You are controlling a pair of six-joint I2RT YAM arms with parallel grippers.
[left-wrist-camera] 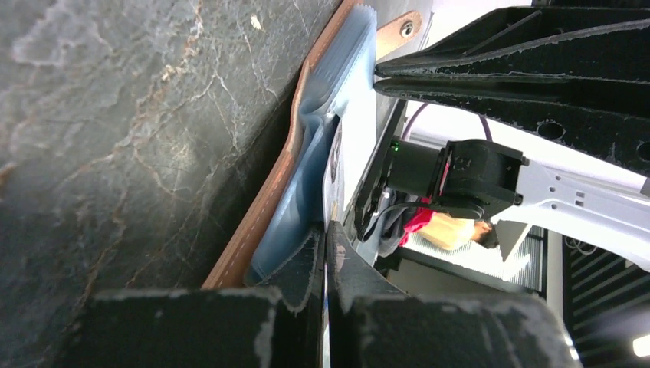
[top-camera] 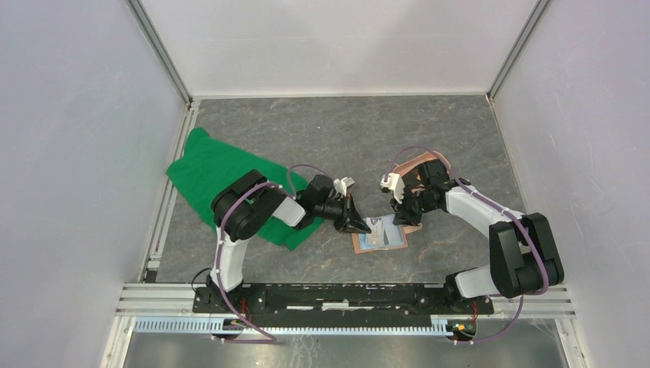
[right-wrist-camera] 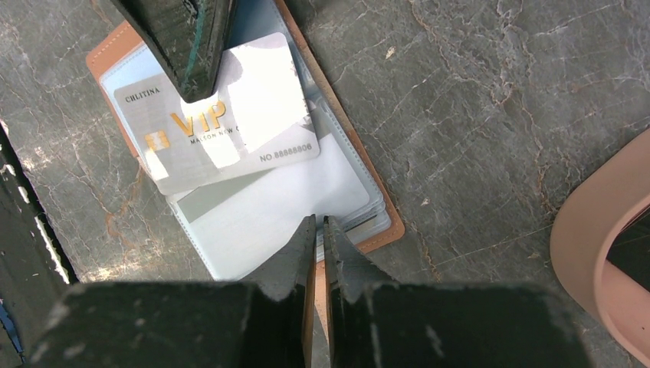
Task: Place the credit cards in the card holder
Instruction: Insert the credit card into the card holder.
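Observation:
The tan card holder point(top-camera: 366, 245) lies open on the stone table, its blue-grey pockets point(right-wrist-camera: 276, 207) facing up. A silver VIP credit card point(right-wrist-camera: 230, 130) rests at a slant over the upper pocket, and my left gripper point(left-wrist-camera: 325, 230) is shut on its edge. The left fingers point(right-wrist-camera: 188, 46) come in from the top of the right wrist view. My right gripper point(right-wrist-camera: 319, 222) is shut at the edge of the holder's pockets, beside its tan strap tab point(left-wrist-camera: 402, 27). In the top view the left gripper point(top-camera: 360, 222) and right gripper point(top-camera: 400, 215) flank the holder.
A salmon-pink oval tray point(top-camera: 420, 162) sits under the right arm, its rim point(right-wrist-camera: 590, 238) just right of the holder. A green cloth point(top-camera: 222, 172) lies at the left under the left arm. White walls enclose the table.

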